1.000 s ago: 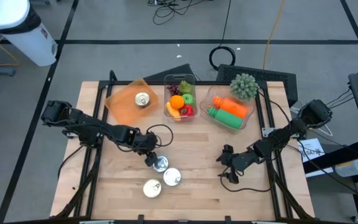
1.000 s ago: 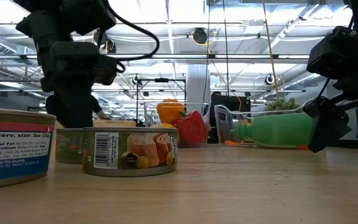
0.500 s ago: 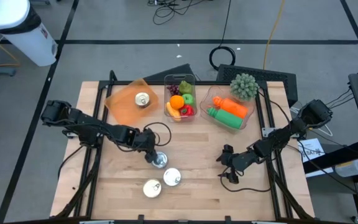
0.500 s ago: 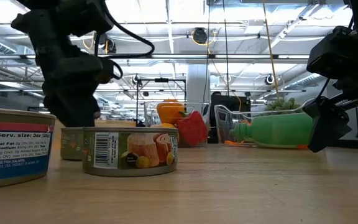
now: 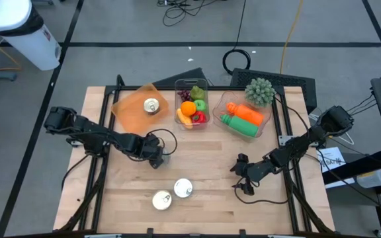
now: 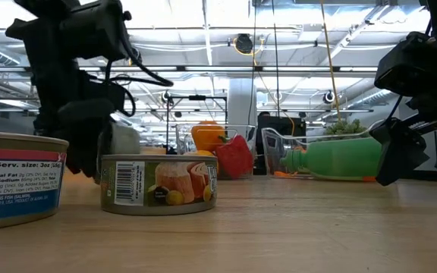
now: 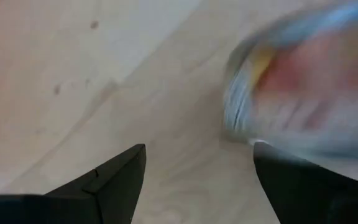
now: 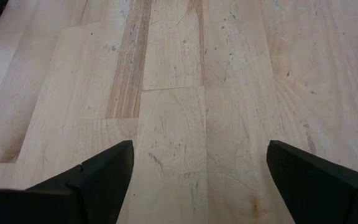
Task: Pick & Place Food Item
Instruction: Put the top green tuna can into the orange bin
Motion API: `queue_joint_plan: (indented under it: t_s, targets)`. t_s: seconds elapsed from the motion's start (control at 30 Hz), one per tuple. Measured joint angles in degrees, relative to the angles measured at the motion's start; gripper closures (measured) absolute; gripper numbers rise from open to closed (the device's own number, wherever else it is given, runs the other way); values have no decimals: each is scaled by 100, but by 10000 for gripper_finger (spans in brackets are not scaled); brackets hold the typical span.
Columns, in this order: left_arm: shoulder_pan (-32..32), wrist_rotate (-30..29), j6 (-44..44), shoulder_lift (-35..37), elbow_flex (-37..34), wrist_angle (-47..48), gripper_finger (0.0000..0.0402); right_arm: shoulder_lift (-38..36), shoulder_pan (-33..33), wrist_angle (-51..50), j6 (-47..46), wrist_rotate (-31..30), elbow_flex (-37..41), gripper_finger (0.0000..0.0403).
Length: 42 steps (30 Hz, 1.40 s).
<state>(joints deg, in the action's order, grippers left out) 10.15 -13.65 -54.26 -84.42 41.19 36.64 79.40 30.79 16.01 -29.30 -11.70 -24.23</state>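
Leftmost, a can is close to the spread fingers of the left gripper (image 5: 159,157), above mid-table. Two more cans (image 5: 172,194) are seen near the front edge, and a fourth on the orange plate (image 5: 129,111). Farther right, the right gripper (image 5: 241,177) is kept low over bare wood, fingers apart, nothing held.

Overhead looks down; low camera sits level beside cans (image 6: 158,184); both share them.
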Motion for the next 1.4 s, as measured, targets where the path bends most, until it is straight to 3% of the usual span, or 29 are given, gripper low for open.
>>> queue_joint_plan:
  t_s: [0.37, 0.63, 0.93, 1.13, 1.27, 1.4]
  targets:
    - [0, -22, -158, 4, 4, 419, 94, 0, 1, -1, -1, 1, 0, 55]
    - [0, -284, 468, 259, 20, 301, 94, 0, 1, -1, 0, -4, 0, 55]
    - [0, -719, 3122, 225, 15, 350, 94, 0, 0, 0, 0, -13, 0, 55]
    - [0, -1301, 3930, 232, 15, -259, 94, 0, 0, 0, 0, -15, 0, 55]
    - [0, -1344, 4532, 231, 15, -729, 94, 0, 0, -1, 11, -17, 0, 55]
    - [0, -1340, 4603, 232, 15, -1143, 94, 0, 0, -2, 15, -17, 0, 55]
